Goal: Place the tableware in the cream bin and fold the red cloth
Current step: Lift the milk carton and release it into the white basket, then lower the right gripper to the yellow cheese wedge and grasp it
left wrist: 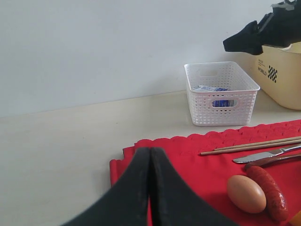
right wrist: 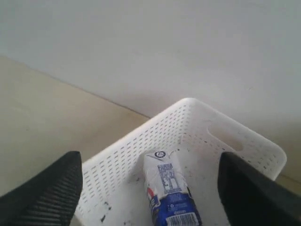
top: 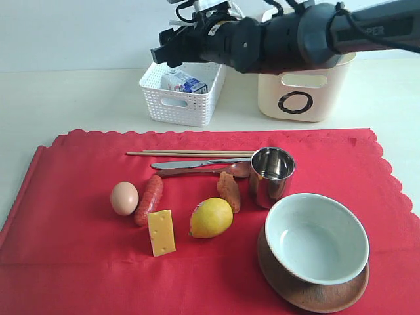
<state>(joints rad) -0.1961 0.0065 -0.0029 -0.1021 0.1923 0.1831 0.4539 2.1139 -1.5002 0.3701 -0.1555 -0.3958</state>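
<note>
The red cloth [top: 79,262] lies spread flat on the table. On it are wooden chopsticks [top: 190,153], a metal knife [top: 197,163], a dark spoon [top: 226,170], a steel cup [top: 271,174], and a pale bowl [top: 316,237] sitting on a brown wooden plate [top: 308,294]. The cream bin [top: 305,92] stands behind the cloth. My right gripper [top: 172,49] [right wrist: 149,159] hangs open over the white basket, nothing between its fingers. My left gripper [left wrist: 150,157] is shut and empty, well above the cloth's corner [left wrist: 131,155]; the exterior view does not show it.
The white perforated basket [top: 182,98] left of the bin holds a blue-and-white carton [right wrist: 169,193]. On the cloth lie an egg [top: 125,197], a sausage [top: 149,199], a cheese wedge [top: 161,232], a lemon [top: 211,217] and an orange-brown food piece [top: 230,190].
</note>
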